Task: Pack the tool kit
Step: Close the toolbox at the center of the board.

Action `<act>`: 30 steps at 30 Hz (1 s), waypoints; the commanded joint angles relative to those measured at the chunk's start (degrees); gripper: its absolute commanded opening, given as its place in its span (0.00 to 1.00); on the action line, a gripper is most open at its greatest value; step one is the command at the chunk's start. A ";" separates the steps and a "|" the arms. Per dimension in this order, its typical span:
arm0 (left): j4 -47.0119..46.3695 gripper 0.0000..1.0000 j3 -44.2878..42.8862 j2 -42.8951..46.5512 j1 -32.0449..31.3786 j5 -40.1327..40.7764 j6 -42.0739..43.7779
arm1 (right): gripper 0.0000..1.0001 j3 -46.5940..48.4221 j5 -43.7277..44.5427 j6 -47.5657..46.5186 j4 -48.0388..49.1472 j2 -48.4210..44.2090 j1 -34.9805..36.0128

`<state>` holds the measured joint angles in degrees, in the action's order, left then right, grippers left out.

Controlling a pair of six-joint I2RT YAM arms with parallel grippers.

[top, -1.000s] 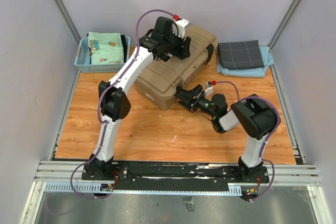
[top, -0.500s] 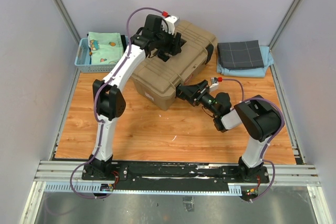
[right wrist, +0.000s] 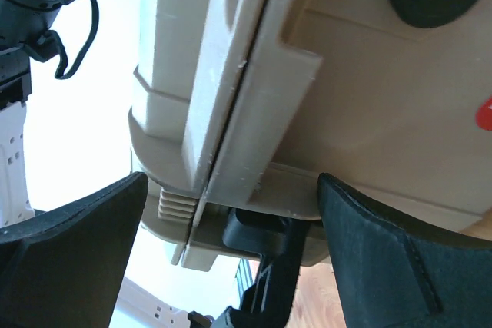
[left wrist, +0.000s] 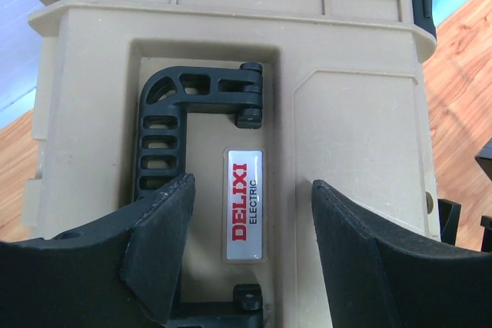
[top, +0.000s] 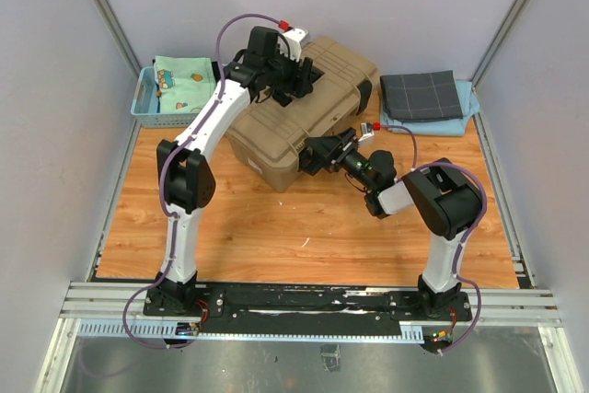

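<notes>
The tan toolbox (top: 322, 98) stands closed at the back middle of the wooden table, set at an angle. My left gripper (top: 293, 85) hovers open over its lid. In the left wrist view the left gripper (left wrist: 254, 255) has its jaws astride the red-lettered label (left wrist: 245, 205), beside the black recessed handle (left wrist: 171, 140). My right gripper (top: 319, 152) is open at the box's front right side. In the right wrist view the right gripper (right wrist: 231, 255) has its jaws either side of the lid seam and a black latch (right wrist: 269, 240). No hand tools show.
A blue mesh basket (top: 147, 103) of patterned cloth stands at the back left. A folded dark grey cloth (top: 421, 94) lies on a light blue cloth at the back right. Grey walls close in the sides and back.
My left gripper has moved left and back over the lid. My right gripper has moved up against the box's front right side. The box has shifted slightly left.
</notes>
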<state>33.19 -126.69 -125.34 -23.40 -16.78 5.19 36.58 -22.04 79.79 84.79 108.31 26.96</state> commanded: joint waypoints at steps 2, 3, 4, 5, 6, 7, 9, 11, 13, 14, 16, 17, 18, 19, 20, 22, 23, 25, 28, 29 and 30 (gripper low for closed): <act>16.07 0.68 7.19 -4.55 5.31 11.23 5.59 | 0.93 2.06 -0.70 0.32 1.28 1.65 2.46; 15.65 0.68 7.91 -4.18 5.56 11.22 5.58 | 0.93 2.16 -0.83 0.32 0.80 1.78 2.86; 15.22 0.68 8.56 -3.78 5.78 11.25 5.62 | 0.93 2.05 -1.01 0.10 0.24 1.81 3.32; 14.96 0.68 9.13 -3.50 5.94 11.18 5.62 | 0.93 1.77 -1.06 -0.16 -0.27 1.74 3.81; 14.71 0.68 9.58 -3.29 6.23 11.17 5.62 | 0.93 1.44 -1.07 -0.38 -0.77 1.68 4.21; 14.57 0.68 9.81 -3.05 6.40 11.16 5.45 | 0.93 0.87 -0.96 -0.60 -1.08 1.50 4.57; 14.36 0.68 9.97 -2.91 6.92 11.06 5.21 | 0.93 -0.88 -0.29 -0.90 -1.46 0.94 4.91; 14.12 0.68 9.85 -2.81 7.54 11.07 5.01 | 0.93 -2.93 0.74 -1.23 -1.70 0.03 5.02; 14.02 0.68 9.65 -2.81 8.19 11.14 4.84 | 0.93 -4.15 1.25 -1.43 -1.91 -0.75 5.00; 13.94 0.68 9.48 -2.83 8.46 11.13 4.72 | 0.93 -4.26 1.30 -1.39 -2.04 -0.93 5.17; 13.79 0.68 8.83 -3.10 8.94 11.37 4.50 | 0.93 -3.99 1.67 -1.58 -2.68 -1.31 5.97; 13.73 0.68 8.43 -3.37 9.12 11.49 4.28 | 0.93 -3.64 1.78 -1.83 -3.36 -1.46 6.41; 13.74 0.68 8.10 -3.60 9.20 11.40 4.11 | 0.93 -3.19 1.80 -2.02 -3.99 -1.52 6.89; 13.74 0.68 7.83 -3.74 9.24 11.35 3.95 | 0.93 -2.70 1.82 -2.03 -4.37 -1.38 7.19; 13.74 0.68 7.78 -3.75 9.25 11.02 3.76 | 0.93 -2.10 1.97 -1.94 -4.32 -1.05 7.50; 13.74 0.68 7.93 -3.62 9.27 10.58 3.55 | 0.93 -0.72 2.39 -1.63 -4.00 -0.15 8.10; 13.75 0.68 8.14 -3.48 9.25 10.46 3.55 | 0.93 -0.03 2.70 -1.53 -3.89 0.35 8.45; 13.62 0.68 8.66 -3.14 9.27 10.22 3.53 | 0.93 1.46 3.11 -1.39 -3.93 1.18 8.98; 12.98 0.69 9.68 -2.39 9.25 9.51 3.27 | 0.94 3.55 4.17 -1.54 -3.80 2.21 9.83; 12.99 0.69 9.77 -2.29 9.25 9.26 3.05 | 0.94 4.03 4.82 -1.56 -3.73 2.62 10.14; 12.97 0.69 9.81 -2.24 9.25 8.96 2.91 | 0.95 4.67 5.31 -1.44 -3.50 3.14 10.54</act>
<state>33.74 -121.80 -121.97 -18.28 -20.12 3.60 38.46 -19.38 79.22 79.90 109.25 35.42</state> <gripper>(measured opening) 0.682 0.940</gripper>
